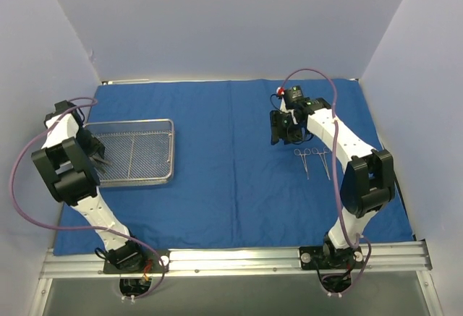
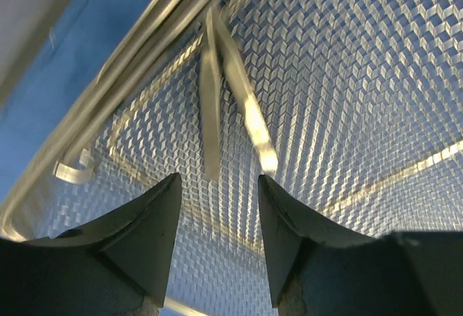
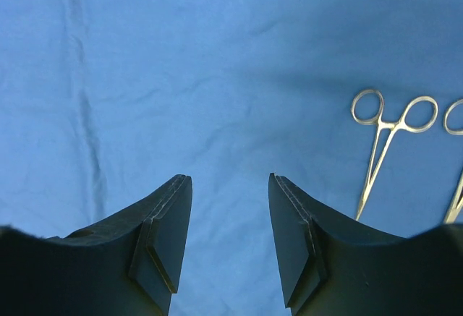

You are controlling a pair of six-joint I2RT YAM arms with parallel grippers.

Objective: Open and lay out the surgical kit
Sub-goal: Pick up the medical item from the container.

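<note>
The royal-blue cloth wrap point(image 1: 239, 178) lies spread flat over the table. On its left stands the silver wire-mesh tray point(image 1: 171, 150). My left gripper point(image 1: 101, 158) reaches into the tray's left end. In the left wrist view the left gripper point(image 2: 218, 182) is open just above the mesh floor point(image 2: 362, 77), and a thin steel instrument point(image 2: 249, 117) lies just beyond its tips, with nothing between the fingers. My right gripper point(image 1: 281, 129) hangs open over bare cloth point(image 3: 181, 63), with nothing in the right gripper point(image 3: 230, 178). Two scissor-like instruments point(image 1: 303, 161) point(image 1: 323, 161) lie side by side to its right, both instruments point(image 3: 382, 142) showing their ring handles.
Pale walls close in the table at the back and both sides. A metal rail point(image 1: 239, 258) carrying both arm bases runs along the near edge. The tray's raised wire rim point(image 2: 108, 92) passes just left of my left fingers.
</note>
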